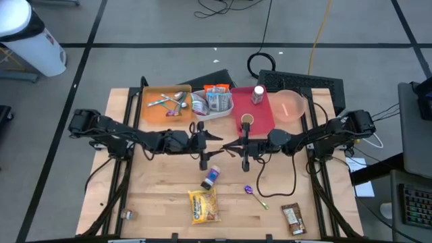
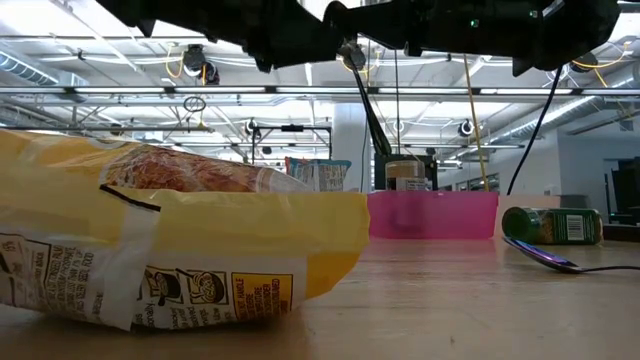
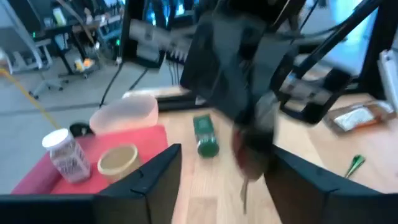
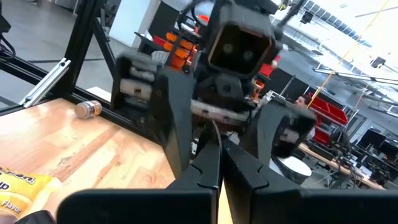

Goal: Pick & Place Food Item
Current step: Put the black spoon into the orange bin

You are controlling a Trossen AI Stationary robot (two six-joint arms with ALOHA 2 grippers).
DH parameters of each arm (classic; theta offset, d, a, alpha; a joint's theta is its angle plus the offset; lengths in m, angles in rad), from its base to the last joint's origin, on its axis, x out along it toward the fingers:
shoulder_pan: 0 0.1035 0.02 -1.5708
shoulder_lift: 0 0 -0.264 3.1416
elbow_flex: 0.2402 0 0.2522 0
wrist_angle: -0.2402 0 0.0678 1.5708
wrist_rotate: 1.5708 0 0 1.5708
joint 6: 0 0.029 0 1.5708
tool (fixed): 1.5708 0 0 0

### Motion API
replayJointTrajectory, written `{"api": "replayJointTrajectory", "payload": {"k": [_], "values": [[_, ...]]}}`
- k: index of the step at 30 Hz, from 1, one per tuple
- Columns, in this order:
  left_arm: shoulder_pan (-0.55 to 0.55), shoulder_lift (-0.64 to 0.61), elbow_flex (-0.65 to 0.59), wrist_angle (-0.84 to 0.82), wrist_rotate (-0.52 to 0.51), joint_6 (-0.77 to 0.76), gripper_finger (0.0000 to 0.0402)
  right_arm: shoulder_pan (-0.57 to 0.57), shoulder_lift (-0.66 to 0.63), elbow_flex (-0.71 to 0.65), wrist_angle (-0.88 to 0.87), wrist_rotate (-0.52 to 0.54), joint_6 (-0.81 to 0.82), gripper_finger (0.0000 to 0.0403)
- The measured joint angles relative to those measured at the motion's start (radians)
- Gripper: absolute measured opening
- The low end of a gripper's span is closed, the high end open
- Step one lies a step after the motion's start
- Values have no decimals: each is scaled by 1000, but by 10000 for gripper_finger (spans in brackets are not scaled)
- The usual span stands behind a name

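Spoon already picked up: food items lie loose on the worktop (image 1: 148, 202).

The yellow snack bag (image 1: 204, 206) lies near the front edge, untouched (small bottle (image 1: 211, 177) just behind it); left pincer (image 1: 202, 142) half open, right pincer (image 1: 246, 144) closed on the spoon, both meeting mid-worktop.

Grey floor (image 1: 169, 27) crossed by dark tape lines, cables (image 1: 223, 7) strewn about behind the wood table (image 1: 155, 202). Ceiling trusses (image 2: 150, 95) and hanging lights are seen beyond, plus red shelving (image 4: 326, 112).
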Motion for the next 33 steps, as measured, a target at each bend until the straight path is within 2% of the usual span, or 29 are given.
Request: {"api": "replayJointTrajectory", "payload": {"k": [11, 15, 19, 25, 30, 33], "values": [[16, 10, 0, 13, 10, -7, 65, 0, -1, 0, -9, 16, -2, 0], [10, 10, -1, 18, -30, 30, 14, -1, -1, 0, -4, 23, 3, 4], [-11, 10, 0, 10, -90, 86, 16, 1, 1, 0, -4, -3, 0, 32], [-62, 10, 0, 2, -203, 228, 8, 3, 1, -1, 0, -8, 7, 111], [-113, 10, 0, -10, -390, 337, 5, 3, 1, -1, 18, -4, 31, 166], [-149, -11, 0, -50, -551, 404, 6, 3, 1, -1, 21, -2, 34, 187]]}}
